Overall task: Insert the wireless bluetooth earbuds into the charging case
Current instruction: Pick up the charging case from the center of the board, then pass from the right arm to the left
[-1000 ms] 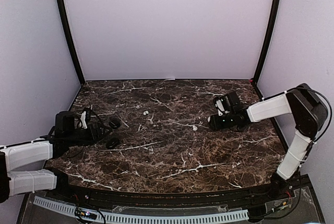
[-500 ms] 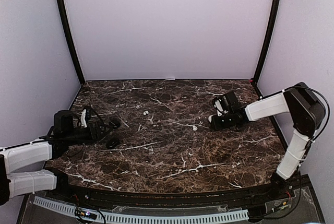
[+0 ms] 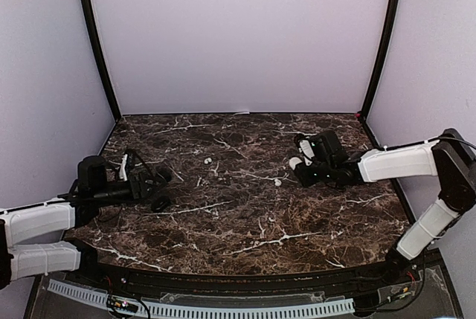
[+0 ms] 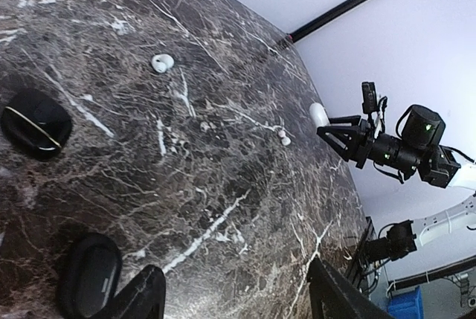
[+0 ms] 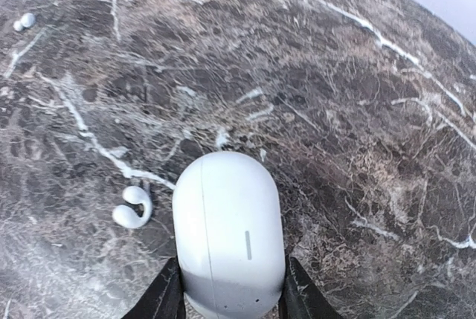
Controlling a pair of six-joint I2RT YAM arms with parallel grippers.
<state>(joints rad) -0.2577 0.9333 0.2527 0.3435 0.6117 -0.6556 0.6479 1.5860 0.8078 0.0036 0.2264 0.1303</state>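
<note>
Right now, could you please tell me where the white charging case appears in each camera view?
Top external: the white charging case sits right of centre, at the tip of the right gripper.
Left wrist: right of centre, at that gripper's tip.
Right wrist: bottom centre, between the fingers.
Shared landmark: the white earbud beside it.

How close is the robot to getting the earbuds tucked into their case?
Nothing looks done yet. In hand: the right gripper pinches the white case, which looks closed. Left to do: open it and put in both white earbuds, one lying beside the case, another farther off. The left gripper is open, holding nothing.
</note>
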